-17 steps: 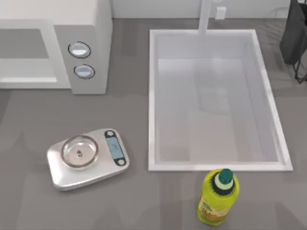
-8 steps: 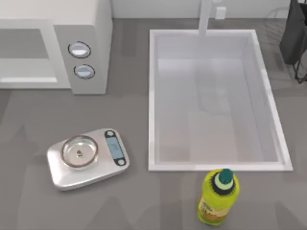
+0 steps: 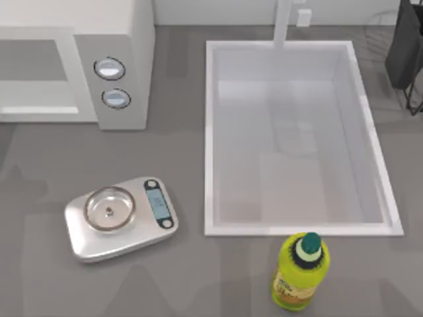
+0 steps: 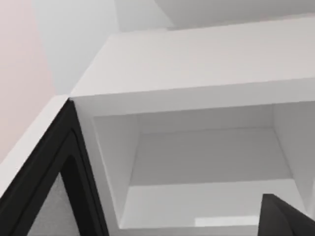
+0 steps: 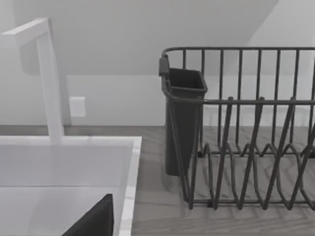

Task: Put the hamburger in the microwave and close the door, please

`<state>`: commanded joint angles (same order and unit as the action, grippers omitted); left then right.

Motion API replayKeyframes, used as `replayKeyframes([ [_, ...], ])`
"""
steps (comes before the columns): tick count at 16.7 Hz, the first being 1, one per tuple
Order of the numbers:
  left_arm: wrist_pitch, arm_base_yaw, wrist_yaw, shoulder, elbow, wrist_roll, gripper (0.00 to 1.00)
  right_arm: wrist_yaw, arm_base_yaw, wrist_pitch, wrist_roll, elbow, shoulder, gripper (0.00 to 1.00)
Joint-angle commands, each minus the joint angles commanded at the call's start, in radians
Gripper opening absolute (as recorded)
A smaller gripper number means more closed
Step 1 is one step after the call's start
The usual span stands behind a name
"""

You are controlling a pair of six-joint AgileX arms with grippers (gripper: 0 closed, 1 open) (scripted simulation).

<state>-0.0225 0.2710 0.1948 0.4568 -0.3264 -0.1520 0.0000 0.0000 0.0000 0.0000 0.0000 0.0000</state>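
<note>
The white microwave (image 3: 122,39) stands at the counter's back left, with two round dials (image 3: 110,68) on its panel. In the left wrist view its white cavity (image 4: 202,167) lies open and bare. The door (image 4: 47,182) is swung out beside it, showing a dark edge and a grey pane. A dark part of my left gripper (image 4: 288,219) sits close in front of the cavity. The hamburger is out of view. A dark part of my right gripper (image 5: 96,221) shows low in the right wrist view, in front of the sink's right edge.
A silver kitchen scale (image 3: 120,216) lies front left. A white sink (image 3: 210,132) with its faucet (image 3: 283,23) takes the middle. A yellow-green bottle (image 3: 299,272) stands at the front. A dark wire dish rack (image 5: 246,128) with a cutlery cup (image 5: 183,118) is back right.
Faint shadows on the counter at the left have shifted a little. No object has moved.
</note>
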Motion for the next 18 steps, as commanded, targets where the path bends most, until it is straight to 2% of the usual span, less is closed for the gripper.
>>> replayKeyframes([
  [5, 0.203, 0.253, 0.117, 0.394, -0.363, -0.270, 0.00, 0.000, 0.000, 0.000, 0.000, 0.000, 0.000, 1.00],
  [12, 0.575, 0.619, 0.364, 0.987, -0.811, -0.540, 0.00, 0.000, 0.000, 0.000, 0.000, 0.000, 0.000, 1.00],
  [15, 0.698, 0.715, 0.441, 1.164, -0.946, -0.646, 0.00, 0.000, 0.000, 0.000, 0.000, 0.000, 0.000, 1.00],
  [18, 0.770, 0.768, 0.474, 1.275, -1.041, -0.742, 0.00, 0.000, 0.000, 0.000, 0.000, 0.000, 0.000, 1.00],
])
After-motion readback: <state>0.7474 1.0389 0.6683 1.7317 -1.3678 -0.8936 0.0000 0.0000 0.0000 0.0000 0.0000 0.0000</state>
